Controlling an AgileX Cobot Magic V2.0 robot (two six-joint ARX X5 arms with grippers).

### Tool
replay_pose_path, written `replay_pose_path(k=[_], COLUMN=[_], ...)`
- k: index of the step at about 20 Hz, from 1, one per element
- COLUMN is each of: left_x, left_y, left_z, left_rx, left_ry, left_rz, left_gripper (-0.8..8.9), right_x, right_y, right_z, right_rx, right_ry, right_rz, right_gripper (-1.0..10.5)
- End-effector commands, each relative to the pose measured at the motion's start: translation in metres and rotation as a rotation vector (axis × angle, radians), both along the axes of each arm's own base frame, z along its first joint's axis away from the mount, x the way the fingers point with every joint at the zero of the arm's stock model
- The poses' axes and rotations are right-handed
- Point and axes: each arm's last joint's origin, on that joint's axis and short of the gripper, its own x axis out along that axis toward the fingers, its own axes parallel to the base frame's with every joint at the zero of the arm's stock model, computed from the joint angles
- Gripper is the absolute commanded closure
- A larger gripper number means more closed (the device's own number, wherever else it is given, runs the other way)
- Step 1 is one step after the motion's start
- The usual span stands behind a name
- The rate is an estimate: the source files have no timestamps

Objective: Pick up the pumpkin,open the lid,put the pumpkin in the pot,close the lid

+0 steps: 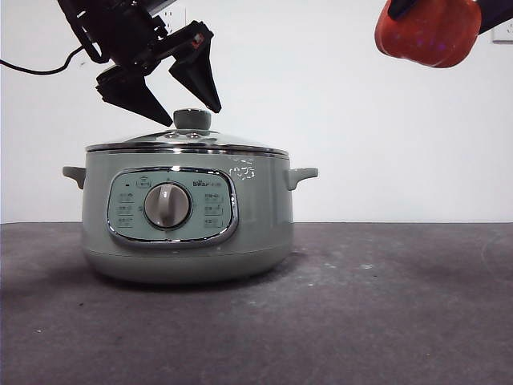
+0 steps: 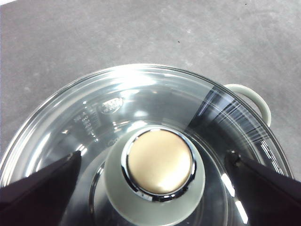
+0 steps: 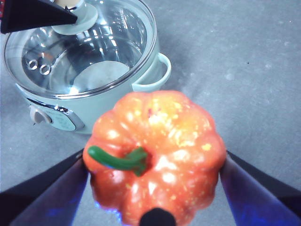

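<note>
1. We see the pumpkin (image 1: pixel 427 32) already picked up: it hangs in the upper right corner of the front view, high above the table (image 1: pixel 385 305) and well off to the side of the pot (image 1: pixel 188 216).
2. We see the right gripper (image 3: pixel 155 162) holding it, one dark jaw pressed against each flank and the green stem (image 3: pixel 120 160) pointing sideways across the middle of the right wrist view. So we judge the first step done.
3. We see the lid (image 1: pixel 187 143) resting closed on the pot, its steel rim seated all round, so the opening step is not yet done.
4. We see the left gripper (image 1: pixel 172 88) in the upper left of the front view, jaws spread wide and empty, its tips at about the height of the knob (image 2: pixel 159 176). In the left wrist view one jaw stands to each side of the knob with clear gaps, touching nothing.
5. We judge that what remains is closing on the knob and lifting the lid, bringing the pumpkin over and into the pot, then setting the lid back.
6. We note a black cable (image 1: pixel 36 68) at the left edge of the front view, against the wall.
</note>
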Motion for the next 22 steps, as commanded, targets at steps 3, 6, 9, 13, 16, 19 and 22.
replay_pose_path(k=[3, 6, 9, 13, 16, 19, 22], left_x=[0.003, 0.008, 0.009, 0.01, 0.009, 0.008, 0.008], left_y=[-0.002, -0.004, -0.007, -0.008, -0.008, -0.007, -0.007], left_z=[-0.005, -0.016, -0.019, -0.018, -0.018, -0.018, -0.018], left_rx=[0.014, 0.025, 0.028, 0.022, 0.024, 0.027, 0.027], left_ry=[0.01, 0.043, 0.043, 0.029, 0.035, 0.044, 0.045], left_rz=[-0.009, -0.012, -0.014, -0.017, -0.017, -0.017, -0.017], left_gripper=[1.94, 1.94, 2.18, 5.57, 7.67, 8.22, 8.22], right_x=[0.0, 0.0, 0.0, 0.0, 0.0, 0.0, 0.0], right_y=[0.0, 0.0, 0.0, 0.0, 0.0, 0.0, 0.0], right_z=[0.001, 0.001, 0.001, 0.001, 0.001, 0.001, 0.001], right_rx=[0.011, 0.011, 0.011, 0.01, 0.009, 0.009, 0.009], right_ry=[-0.005, -0.005, -0.004, -0.005, -0.005, -0.005, -0.005], right_rz=[-0.004, -0.004, -0.004, -0.004, -0.005, -0.005, -0.005], right_gripper=[9.6, 9.6, 9.6, 9.6, 9.6, 9.6, 9.6])
